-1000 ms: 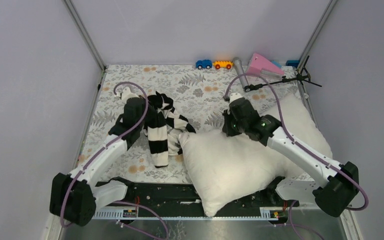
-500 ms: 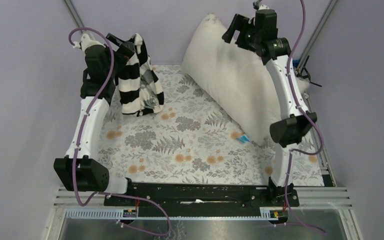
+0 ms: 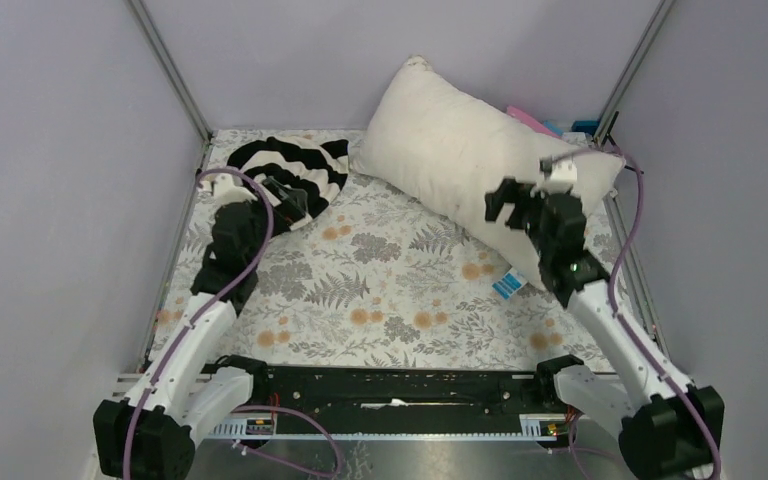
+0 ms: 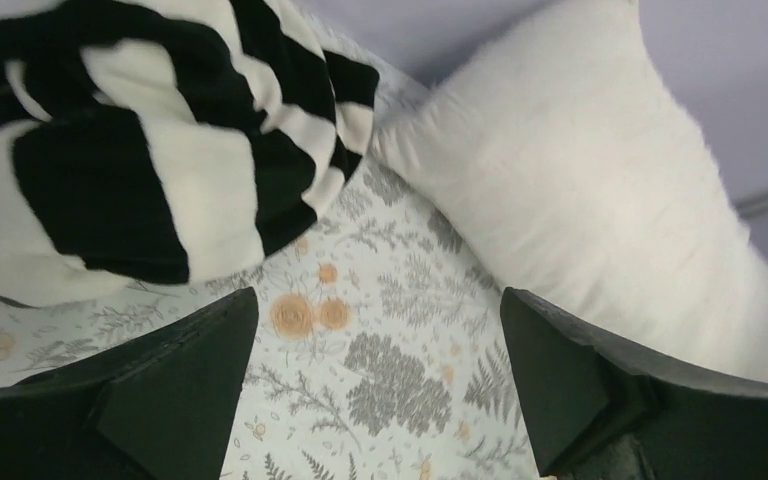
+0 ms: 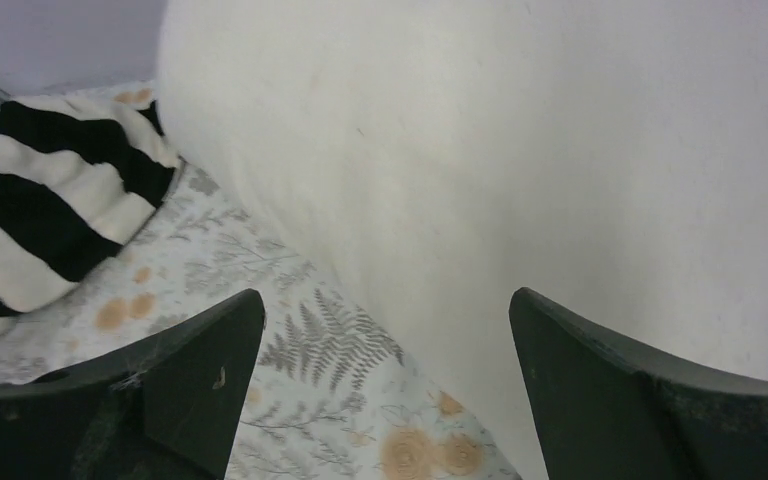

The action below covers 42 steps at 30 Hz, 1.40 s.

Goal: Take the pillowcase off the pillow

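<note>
The black-and-white striped pillowcase (image 3: 290,168) lies crumpled in a heap on the table at the back left, fully off the pillow. The plain cream pillow (image 3: 465,160) rests at the back right, its far corner up against the back wall. My left gripper (image 3: 290,198) hovers at the near edge of the pillowcase (image 4: 110,150), open and holding nothing, with the pillow (image 4: 600,190) ahead on its right. My right gripper (image 3: 523,203) hangs over the near side of the pillow (image 5: 520,150), open and empty, and the pillowcase (image 5: 40,220) shows at its left.
The table is covered by a floral cloth (image 3: 380,290). A small blue tag (image 3: 508,284) lies by the pillow's near edge. A pink object (image 3: 528,118) and a blue one (image 3: 582,127) peek out behind the pillow. Metal posts and grey walls close in the sides and back.
Both arms have come down from high up. The pillowcase and pillow, held aloft before, now lie on the table apart from each other. Both grippers have gone from shut to open.
</note>
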### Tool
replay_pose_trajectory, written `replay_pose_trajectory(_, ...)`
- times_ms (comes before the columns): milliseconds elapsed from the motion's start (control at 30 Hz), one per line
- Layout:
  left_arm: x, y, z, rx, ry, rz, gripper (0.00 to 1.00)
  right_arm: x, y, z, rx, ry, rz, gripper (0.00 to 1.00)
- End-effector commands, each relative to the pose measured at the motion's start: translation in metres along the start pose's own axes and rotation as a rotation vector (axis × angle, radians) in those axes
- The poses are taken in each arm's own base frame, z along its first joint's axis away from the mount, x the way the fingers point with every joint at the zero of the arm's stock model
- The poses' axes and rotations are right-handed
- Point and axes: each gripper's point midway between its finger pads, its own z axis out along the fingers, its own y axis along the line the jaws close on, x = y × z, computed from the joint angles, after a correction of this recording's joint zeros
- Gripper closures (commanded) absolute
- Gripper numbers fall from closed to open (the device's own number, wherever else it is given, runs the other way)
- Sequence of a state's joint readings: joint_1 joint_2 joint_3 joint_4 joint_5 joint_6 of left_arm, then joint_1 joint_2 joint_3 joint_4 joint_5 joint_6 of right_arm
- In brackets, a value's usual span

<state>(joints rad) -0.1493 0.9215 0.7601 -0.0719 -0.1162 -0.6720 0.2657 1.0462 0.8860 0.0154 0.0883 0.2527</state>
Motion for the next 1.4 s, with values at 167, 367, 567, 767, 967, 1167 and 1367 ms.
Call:
replay_pose_trajectory(167, 0.037, 0.02, 0.005, 0.053, -0.208, 0.298, 0.01, 0.094, -0.077, -0.013, 0.2, -0.144, -0.089, 0.0)
replay_pose_trajectory(367, 0.057, 0.067, 0.013, -0.059, -0.27, 0.468, 0.01, 0.122, -0.1, -0.021, 0.233, -0.198, -0.294, 0.0)
replay_pose_trajectory(567, 0.058, 0.081, 0.014, -0.077, -0.311, 0.542, 0.01, 0.131, -0.12, -0.007, 0.321, -0.208, -0.272, 0.0)
replay_pose_trajectory(767, 0.07, 0.125, 0.044, -0.169, -0.211, 0.51, 0.06, 0.14, -0.126, 0.019, 0.338, -0.149, -0.322, 0.0)
replay_pose_trajectory(967, 0.071, 0.124, 0.06, -0.15, -0.165, 0.533, 0.14, 0.131, -0.143, 0.007, 0.425, -0.286, -0.273, 0.0)
replay_pose_trajectory(1167, 0.07, 0.124, 0.069, -0.129, -0.145, 0.565, 0.14, 0.134, -0.144, 0.014, 0.409, -0.251, -0.276, 0.01)
replay_pose_trajectory(1367, 0.085, 0.124, 0.069, -0.022, -0.16, 0.598, 0.14, 0.139, -0.147, 0.025, 0.381, -0.193, -0.259, 0.02)
